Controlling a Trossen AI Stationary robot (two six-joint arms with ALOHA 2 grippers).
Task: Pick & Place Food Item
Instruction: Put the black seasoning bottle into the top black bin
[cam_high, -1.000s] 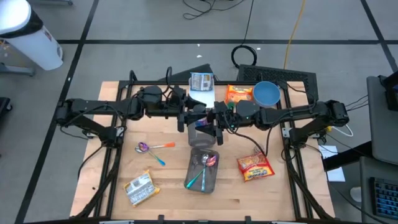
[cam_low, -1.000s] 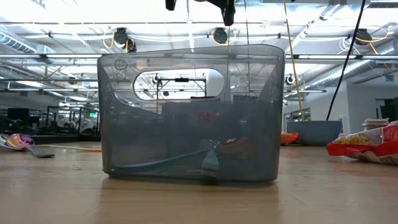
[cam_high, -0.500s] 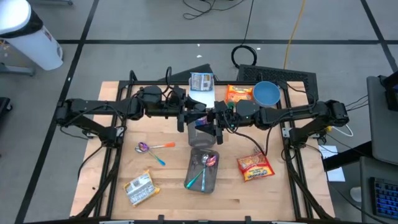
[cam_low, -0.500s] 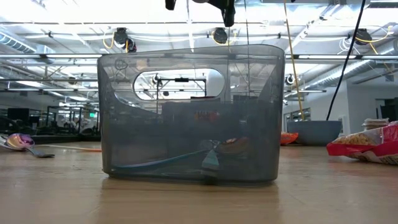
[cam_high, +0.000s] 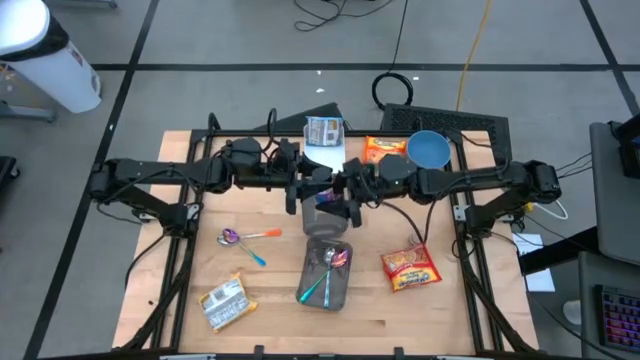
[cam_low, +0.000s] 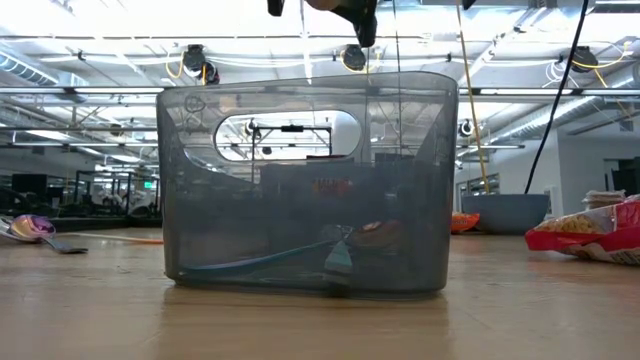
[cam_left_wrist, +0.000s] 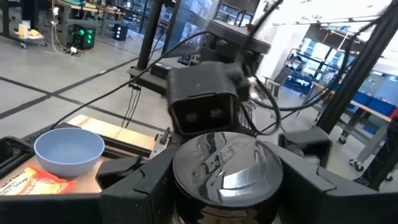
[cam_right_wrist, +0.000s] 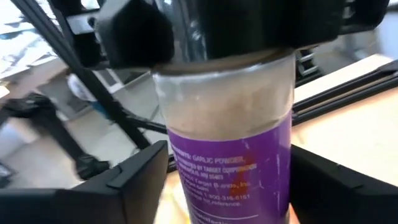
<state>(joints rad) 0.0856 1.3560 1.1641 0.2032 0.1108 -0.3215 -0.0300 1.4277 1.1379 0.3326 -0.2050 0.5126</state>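
Left tool (cam_left_wrist: 224, 186) grips the jar (cam_right_wrist: 230, 149); right tool (cam_right_wrist: 217, 186) is released. Withdraw right tool clear before lowering.

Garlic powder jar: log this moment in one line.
garlic powder jar: midair | left gripper: shut on its top | right gripper: at its body

place: industrial lab hall | evidence: ceiling trusses (cam_low: 560, 95); concrete floor (cam_high: 200, 40); equipment racks (cam_left_wrist: 74, 25)

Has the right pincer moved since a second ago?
Yes. The right pincer has opened wider.
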